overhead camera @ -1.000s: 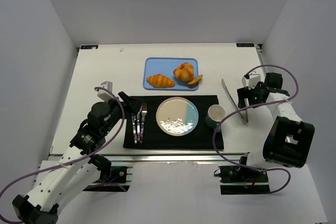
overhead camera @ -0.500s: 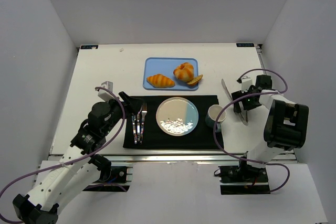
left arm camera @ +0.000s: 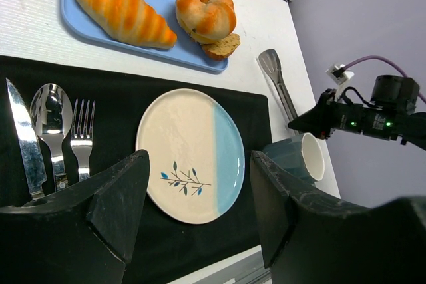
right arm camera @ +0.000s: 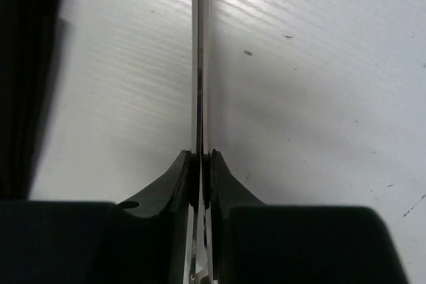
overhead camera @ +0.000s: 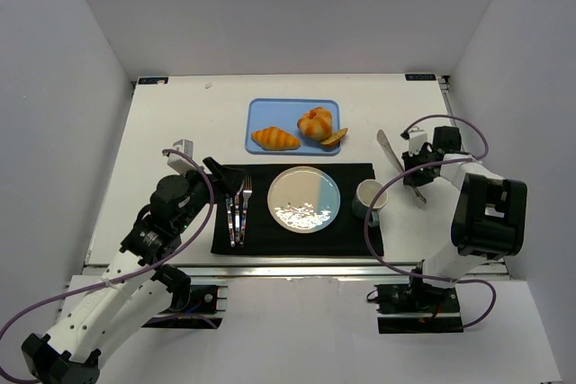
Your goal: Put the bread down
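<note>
One blue rectangular plastic tray (overhead camera: 261, 114). Three pieces of bread: one golden striped croissant (overhead camera: 274, 138), one round glazed bun (overhead camera: 314, 122), one small brown bread slice (overhead camera: 334, 138). One black rectangular cloth placemat (overhead camera: 351, 236). One round ceramic plate (overhead camera: 304, 199), cream and pale blue. One teal ceramic mug (overhead camera: 368, 197). Three pieces of silver cutlery: one knife (left arm camera: 23, 144), one spoon (left arm camera: 50, 114), one fork (left arm camera: 81, 141). One pair of silver metal tongs (left arm camera: 276, 81).
</note>
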Controlling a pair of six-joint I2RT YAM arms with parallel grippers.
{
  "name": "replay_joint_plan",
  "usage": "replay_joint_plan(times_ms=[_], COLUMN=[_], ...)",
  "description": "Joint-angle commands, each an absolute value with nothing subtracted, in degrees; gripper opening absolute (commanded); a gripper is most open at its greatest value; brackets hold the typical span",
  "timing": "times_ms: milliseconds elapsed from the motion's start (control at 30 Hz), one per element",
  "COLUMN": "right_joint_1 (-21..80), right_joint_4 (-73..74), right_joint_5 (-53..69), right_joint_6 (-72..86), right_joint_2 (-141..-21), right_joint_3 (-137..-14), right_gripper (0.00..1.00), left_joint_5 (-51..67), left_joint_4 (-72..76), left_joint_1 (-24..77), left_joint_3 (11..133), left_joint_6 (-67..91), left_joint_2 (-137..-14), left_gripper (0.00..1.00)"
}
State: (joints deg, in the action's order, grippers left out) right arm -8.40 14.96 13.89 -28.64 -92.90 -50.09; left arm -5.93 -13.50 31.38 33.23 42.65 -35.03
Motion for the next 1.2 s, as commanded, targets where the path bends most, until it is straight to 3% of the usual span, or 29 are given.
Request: replay_joint_plan(times_ms=[0, 200, 333, 433, 800, 1167], right_joint_1=[-8.44, -5.63, -0.27, 4.82, 12.12, 22.93], right_joint_4=[18.62, 25.04, 25.66, 24.96, 26.98, 28.92], right_joint_5=[19.94, 27.24, 27.42, 25.41, 25.66, 13.46], right_joint_6=[-28.39, -26.72, -26.45, -27.51, -31.28, -47.72], right_joint_2=[-87.55, -86.22, -86.92, -87.45, -89.83, -85.87], right_joint_3=[-56.22, -68.54, -74.60, -76.20, -82.09, -77.26], right_gripper=[0.01, 0.19, 0.36, 0.44, 0.44, 0.49], left_joint_5=[-5.98, -5.36, -5.19, -5.45, -6.85, -7.03], left_joint_4=[-14.24, -13.27, -13.18, -14.06, -16.44, -16.70], left_joint_1=[31.38, 31.38, 31.29, 31.38, 31.38, 31.38], left_joint_3=[33.40, 33.66, 33.92, 34.36, 33.93, 33.93], left_joint_6=[42.36, 42.28, 42.36, 42.28, 43.07, 43.15], left_joint_2=[-34.45, -35.42, -35.51, -35.16, -32.08, -31.73], left_gripper=[0.71, 0.71, 0.71, 0.71, 0.71, 0.71])
